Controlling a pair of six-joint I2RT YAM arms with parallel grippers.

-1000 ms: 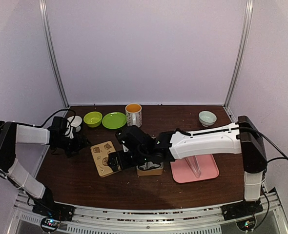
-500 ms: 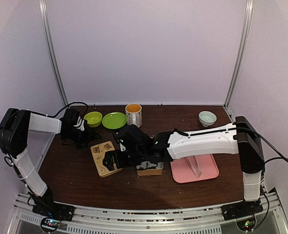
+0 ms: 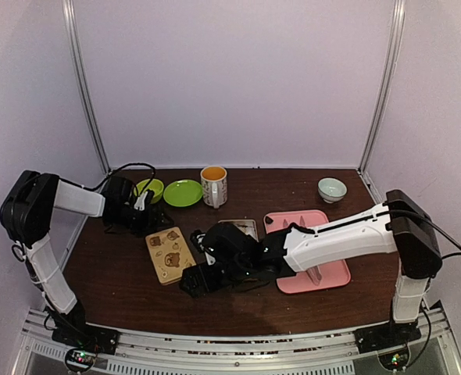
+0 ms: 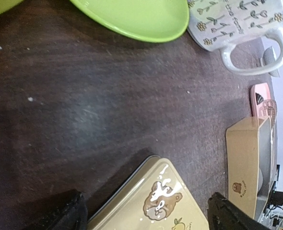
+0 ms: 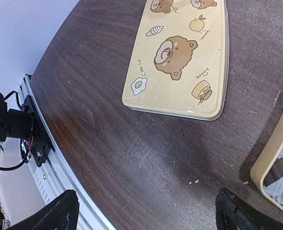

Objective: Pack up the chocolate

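The left gripper (image 4: 146, 216) hangs over the far left part of the tabletop (image 3: 113, 293), close to the green bowl (image 3: 147, 188), its fingers spread wide with nothing between them. The right gripper (image 5: 144, 213) sits low toward the near edge, fingers likewise wide apart and empty. It is just on the near side of the bear-printed lid (image 3: 170, 254), which lies flat left of the middle. The open box (image 3: 241, 230) stands at the middle, just beside the pink tray (image 3: 336, 273). Of the chocolate (image 4: 259, 97) little shows: the small dark spot on the tray's corner nearest the box is only a hole. A dark piece (image 5: 278, 170) lies inside the box, too cropped to identify. The green plate (image 3: 183, 192) and flowered mug (image 3: 213, 186) stand along the far edge, a pale bowl (image 3: 331, 189) near the far right corner
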